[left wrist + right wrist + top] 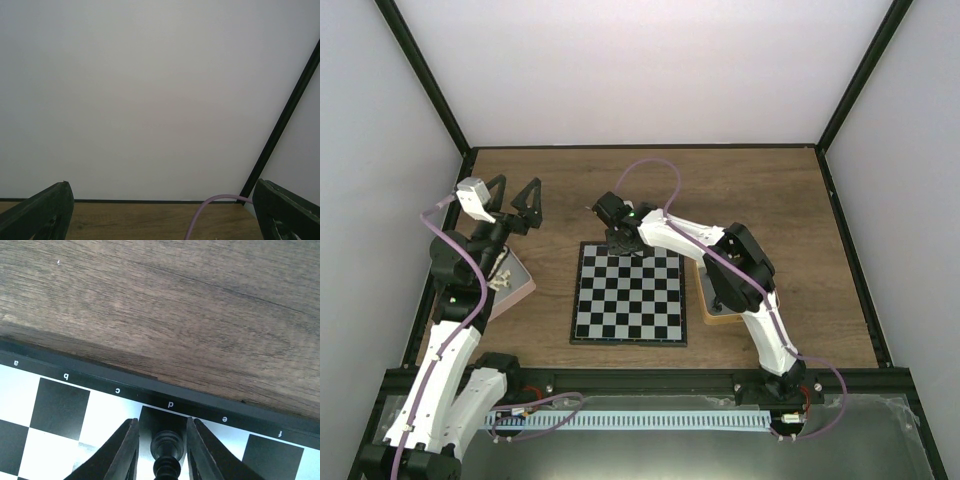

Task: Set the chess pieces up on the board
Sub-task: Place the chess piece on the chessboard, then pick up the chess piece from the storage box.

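Observation:
The board (620, 310) lies flat in the middle of the table, and no pieces show on its squares in the top view. My right gripper (623, 243) is low over the board's far edge. In the right wrist view the board (60, 405) shows its lettered rim. One black chess piece (166, 447) stands on the dark square by the letter d, between my right fingers (125, 450). A narrow gap shows on each side of it. My left gripper (513, 195) is raised at the far left, wide open and empty. It faces the back wall in its own wrist view (162, 215).
A pink tray (515, 285) sits under the left arm, left of the board. A tan tin (705, 305) lies right of the board, mostly hidden by the right arm. A purple cable (200, 220) crosses the left wrist view. White walls enclose the table.

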